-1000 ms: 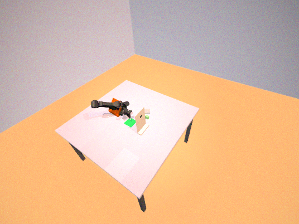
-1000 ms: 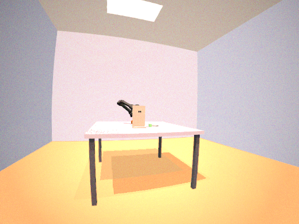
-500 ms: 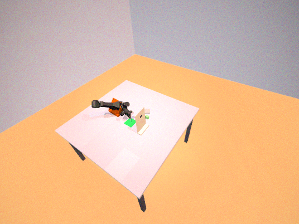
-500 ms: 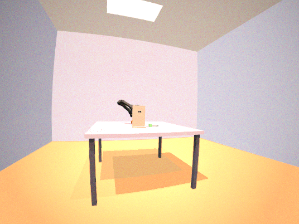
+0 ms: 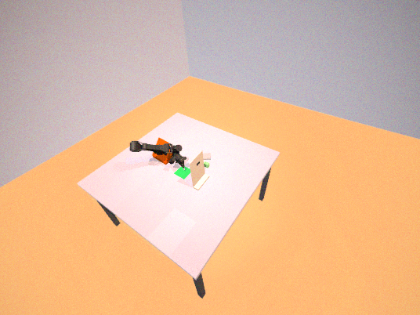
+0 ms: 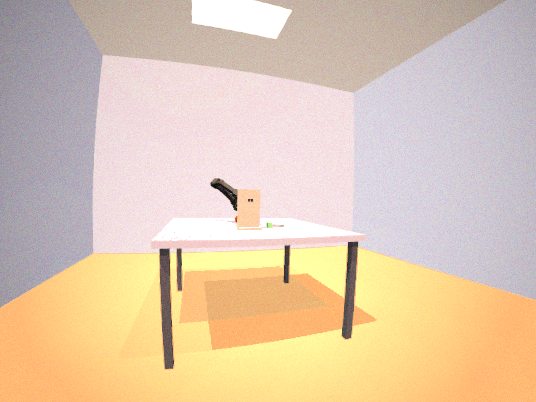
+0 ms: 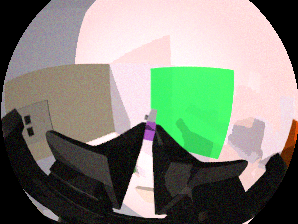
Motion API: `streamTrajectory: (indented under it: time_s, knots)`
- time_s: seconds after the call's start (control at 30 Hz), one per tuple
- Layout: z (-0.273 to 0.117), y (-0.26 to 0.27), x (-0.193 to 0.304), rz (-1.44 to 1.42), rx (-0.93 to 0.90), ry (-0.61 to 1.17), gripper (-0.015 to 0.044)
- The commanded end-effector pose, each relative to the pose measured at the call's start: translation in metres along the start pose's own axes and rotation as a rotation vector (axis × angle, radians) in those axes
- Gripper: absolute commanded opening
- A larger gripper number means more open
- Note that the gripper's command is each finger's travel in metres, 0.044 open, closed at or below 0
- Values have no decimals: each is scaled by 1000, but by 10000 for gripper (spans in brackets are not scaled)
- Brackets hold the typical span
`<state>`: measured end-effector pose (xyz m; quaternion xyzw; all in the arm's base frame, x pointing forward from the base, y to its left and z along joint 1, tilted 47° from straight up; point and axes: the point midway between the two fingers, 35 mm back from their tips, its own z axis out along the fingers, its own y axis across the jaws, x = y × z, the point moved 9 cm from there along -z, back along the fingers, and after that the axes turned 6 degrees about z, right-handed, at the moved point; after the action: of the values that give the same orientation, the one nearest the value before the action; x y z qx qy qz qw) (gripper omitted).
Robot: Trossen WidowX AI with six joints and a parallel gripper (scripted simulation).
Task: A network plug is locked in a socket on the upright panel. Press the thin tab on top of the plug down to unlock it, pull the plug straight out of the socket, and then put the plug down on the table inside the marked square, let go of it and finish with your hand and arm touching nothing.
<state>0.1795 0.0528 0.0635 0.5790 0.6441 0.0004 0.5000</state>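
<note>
Pinches a small purple-and-grey plug (image 7: pixel 150 132) between the narrow tips of the black hand (image 5: pixel 183 167) (image 7: pixel 151 126), with tips nearly together. Shows the plug out of the panel, beside the left border of the green square (image 5: pixel 182 172) (image 7: pixel 192 105) as seen in the wrist view; cannot tell from these views whether touching the counter (image 5: pixel 157 204) (image 6: pixel 200 233) (image 7: pixel 200 30). Note the dark shadow across the lower part of the square. See, to one side of the square, the upright tan panel (image 5: pixel 197 172) (image 6: pixel 248 214) (image 7: pixel 80 95), with two small dark openings in its grey socket plate (image 7: pixel 41 114) and a pale foot (image 5: pixel 201 182) along the bottom. Observe, on the other side, the orange base plate (image 5: pixel 160 141) (image 7: pixel 293 145) beneath the black arm (image 5: pixel 150 147) (image 6: pixel 224 189). Find a small light-green block (image 5: pixel 206 164) (image 6: pixel 269 225) beyond the panel in the top view, on the counter. Note, farthest off, the plain walls (image 5: pixel 305 51) (image 6: pixel 220 125) and, in the exterior view, a bright ceiling light (image 6: pixel 240 17).
</note>
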Motion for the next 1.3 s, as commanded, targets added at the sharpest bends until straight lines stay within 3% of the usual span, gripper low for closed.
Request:
streamTrajectory:
  time_s: [0.0, 1.27]
  knots:
    - [4, -7, 0, -18, 14, 1, 0]
    - [26, -24, -5, -20, 9, -3, 0]
